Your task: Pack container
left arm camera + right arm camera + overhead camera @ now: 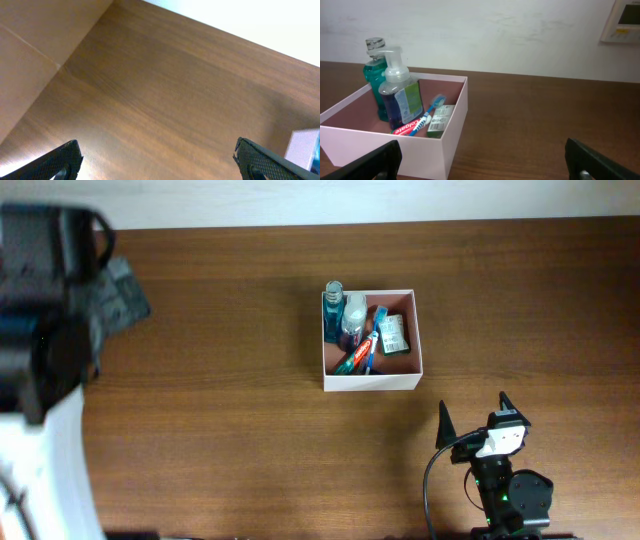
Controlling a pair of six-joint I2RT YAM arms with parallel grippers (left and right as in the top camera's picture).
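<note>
Square container (370, 381) sits mid-desk (220, 380), nearer the far edge, holding a pump bottle (400, 100) and a tube (408, 128) reading Colgate; right hand (482, 157) spread open, well apart by the front edge; left hand (157, 157) spread open over wood.

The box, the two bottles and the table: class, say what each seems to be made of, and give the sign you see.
Box: probably thin card; matte white walls, crisp straight edges, pinkish inside.
Teal bottle and pump bottle: likely clear plastic; glossy, coloured liquid shows through.
Table: wood or wood-look laminate; brown grain lines, low sheen.
</note>
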